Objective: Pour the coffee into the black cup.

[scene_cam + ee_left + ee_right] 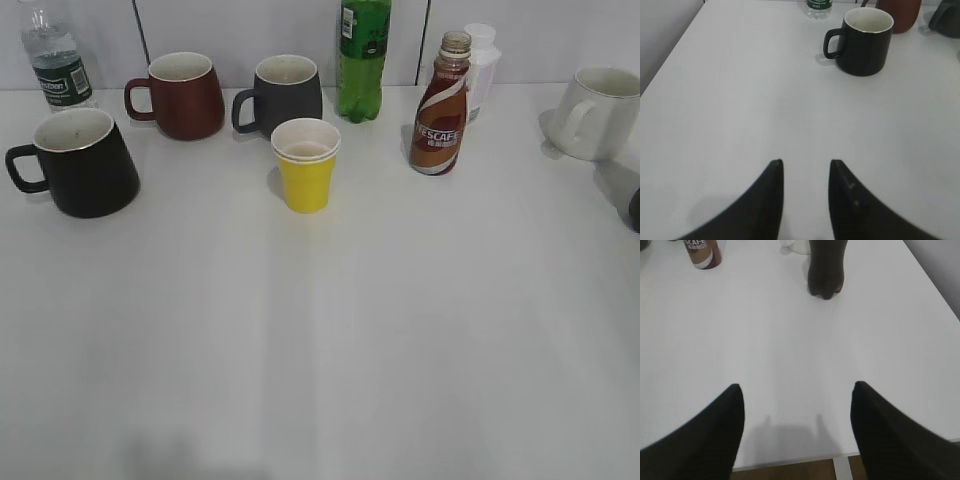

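The black cup [85,165] stands upright at the far left of the white table, handle to the left; in the left wrist view it [865,42] is far ahead and to the right of my left gripper [806,165], which is partly open and empty high over the table. The coffee bottle [441,110] stands upright at the back right, cap off; only its base [702,252] shows in the right wrist view, top left. My right gripper [797,387] is wide open and empty near the table's front edge. Neither gripper shows in the exterior view.
A maroon mug [180,95], a dark grey mug [283,95], a green soda bottle [362,60], a water bottle [55,60] and a white mug [600,112] line the back. A yellow paper cup [306,165] stands in the middle. A dark soda bottle [826,270] stands ahead of the right gripper.
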